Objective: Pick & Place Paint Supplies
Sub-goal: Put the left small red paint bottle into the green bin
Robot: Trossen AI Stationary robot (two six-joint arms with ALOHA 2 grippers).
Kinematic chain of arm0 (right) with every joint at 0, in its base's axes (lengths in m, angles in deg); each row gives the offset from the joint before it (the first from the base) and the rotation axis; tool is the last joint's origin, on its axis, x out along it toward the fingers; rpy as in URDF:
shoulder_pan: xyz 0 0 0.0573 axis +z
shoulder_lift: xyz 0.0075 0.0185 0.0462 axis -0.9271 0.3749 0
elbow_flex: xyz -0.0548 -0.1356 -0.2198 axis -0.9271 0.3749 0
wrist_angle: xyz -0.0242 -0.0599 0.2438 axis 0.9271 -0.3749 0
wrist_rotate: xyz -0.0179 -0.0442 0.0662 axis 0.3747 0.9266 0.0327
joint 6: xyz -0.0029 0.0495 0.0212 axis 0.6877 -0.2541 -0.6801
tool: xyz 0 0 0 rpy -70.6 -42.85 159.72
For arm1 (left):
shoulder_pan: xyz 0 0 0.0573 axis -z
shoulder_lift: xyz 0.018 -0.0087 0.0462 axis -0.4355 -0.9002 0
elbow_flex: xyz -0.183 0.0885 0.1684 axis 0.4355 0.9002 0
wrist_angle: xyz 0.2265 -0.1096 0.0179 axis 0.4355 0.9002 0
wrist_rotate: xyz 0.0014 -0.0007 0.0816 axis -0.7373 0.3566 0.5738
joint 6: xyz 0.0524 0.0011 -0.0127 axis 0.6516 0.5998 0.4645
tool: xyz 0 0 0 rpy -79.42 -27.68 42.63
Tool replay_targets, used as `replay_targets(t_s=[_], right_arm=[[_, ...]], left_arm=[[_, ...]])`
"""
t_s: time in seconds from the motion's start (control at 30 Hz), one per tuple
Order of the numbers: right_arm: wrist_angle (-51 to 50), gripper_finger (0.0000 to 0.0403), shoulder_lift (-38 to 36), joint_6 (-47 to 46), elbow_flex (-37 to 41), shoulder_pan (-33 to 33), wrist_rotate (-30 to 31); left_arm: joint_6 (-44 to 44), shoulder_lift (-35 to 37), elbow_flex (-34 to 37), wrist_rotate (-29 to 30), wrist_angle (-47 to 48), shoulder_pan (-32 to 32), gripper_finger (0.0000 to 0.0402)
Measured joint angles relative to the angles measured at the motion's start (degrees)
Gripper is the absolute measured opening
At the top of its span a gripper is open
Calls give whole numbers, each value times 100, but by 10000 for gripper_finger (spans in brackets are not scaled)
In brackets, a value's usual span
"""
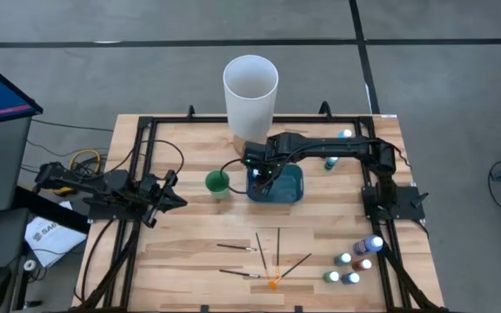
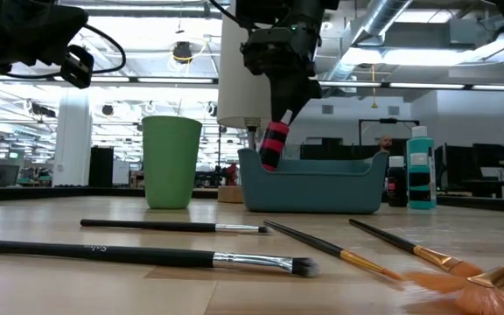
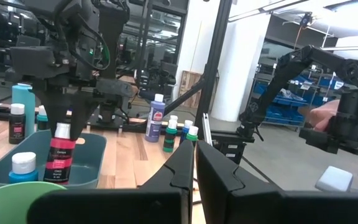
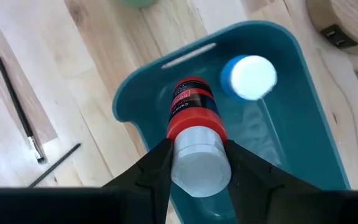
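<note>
One red paint bottle with pale cap [image 4: 193, 134] pinched at the cap by right gripper [image 4: 194, 163], hanging over teal plastic bin [image 4: 303, 124]; probably next: lowering beside blue bottle [image 4: 248, 77], then releasing.

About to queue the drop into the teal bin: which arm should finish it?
Right. The right gripper already has its jaws shut on the red paint bottle, directly above the teal bin, where a blue bottle already sits. The left gripper is shut and empty, parked left of the green cup.
</note>
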Motion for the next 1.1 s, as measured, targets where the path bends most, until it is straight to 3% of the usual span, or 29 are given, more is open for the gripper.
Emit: replay_targets(t_s=[0.47, 1.1], right_arm=[[443, 123, 0, -149, 302, 37, 4], [295, 126, 362, -141, 298, 21, 4]], left_arm=[[2, 0, -1, 0, -37, 1, 8], [2, 0, 1, 0, -137, -1, 8]])
